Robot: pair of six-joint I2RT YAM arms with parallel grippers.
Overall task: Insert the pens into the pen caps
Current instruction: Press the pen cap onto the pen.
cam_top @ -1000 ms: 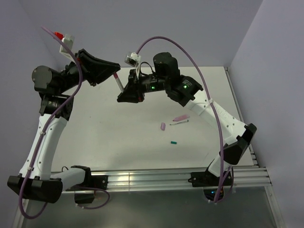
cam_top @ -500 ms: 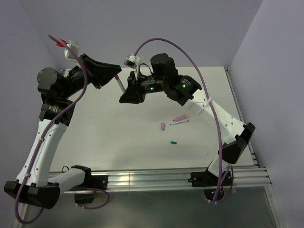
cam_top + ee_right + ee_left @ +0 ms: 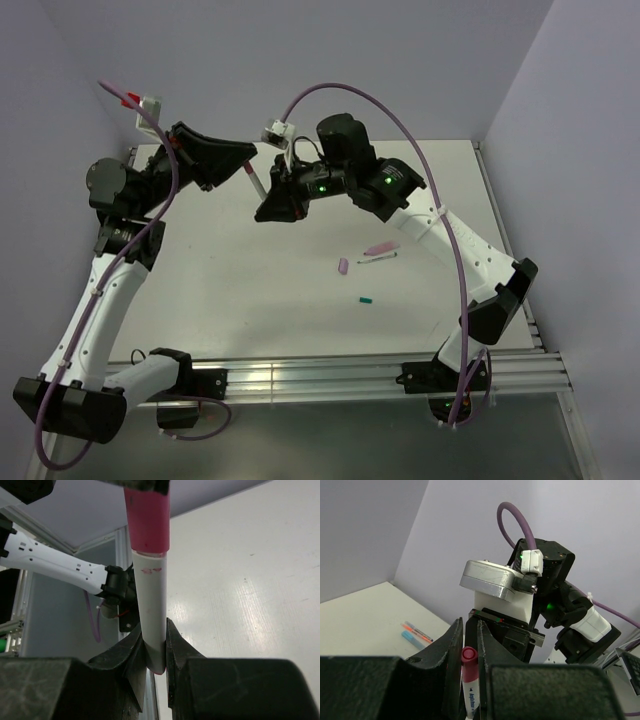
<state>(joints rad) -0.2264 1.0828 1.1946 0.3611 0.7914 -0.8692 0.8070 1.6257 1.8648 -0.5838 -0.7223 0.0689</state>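
as both grippers have sunk together over the last second, about as much of the white pen (image 3: 152,605) shows between them. the left is pinched narrow on the pink cap (image 3: 147,520), the right clamped narrow on the barrel just opposite. the cap looks nearly seated, so this pair seems almost done; a lilac cap (image 3: 343,266) lies below and to the right of the right gripper's fingers.

A pen (image 3: 253,180) is held between the left gripper (image 3: 469,631) and right gripper (image 3: 155,632), above the table (image 3: 200,290). A cap (image 3: 342,266) is laid left of a second pen (image 3: 378,259).
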